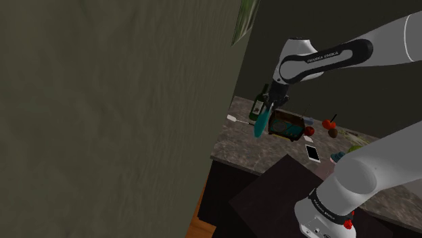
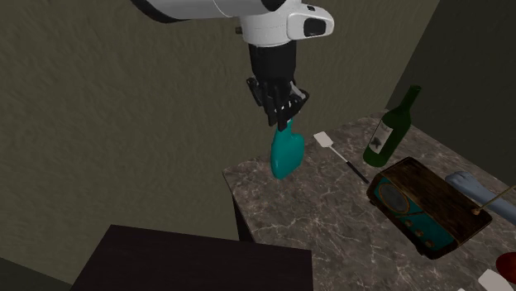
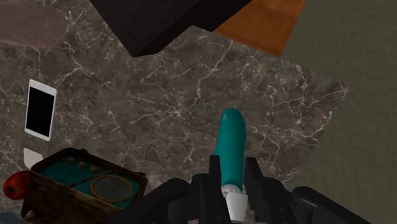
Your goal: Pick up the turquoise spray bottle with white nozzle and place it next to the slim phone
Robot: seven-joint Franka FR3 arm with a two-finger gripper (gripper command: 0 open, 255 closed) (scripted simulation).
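Your gripper (image 2: 285, 120) was clamped on the white nozzle end of the turquoise spray bottle (image 2: 285, 157), which hung nozzle-up over the marble counter (image 2: 331, 231) near its corner. In the shoulder view, the slim phone (image 1: 313, 153) lay flat on the counter at about four o'clock from the bottle, well apart, and a brown radio case (image 1: 287, 126) sat at its three o'clock.

On countertop (image 3: 165, 95): phone (image 3: 40, 109) near radio (image 3: 89, 184); spray bottle (image 3: 230, 149) above its corner.
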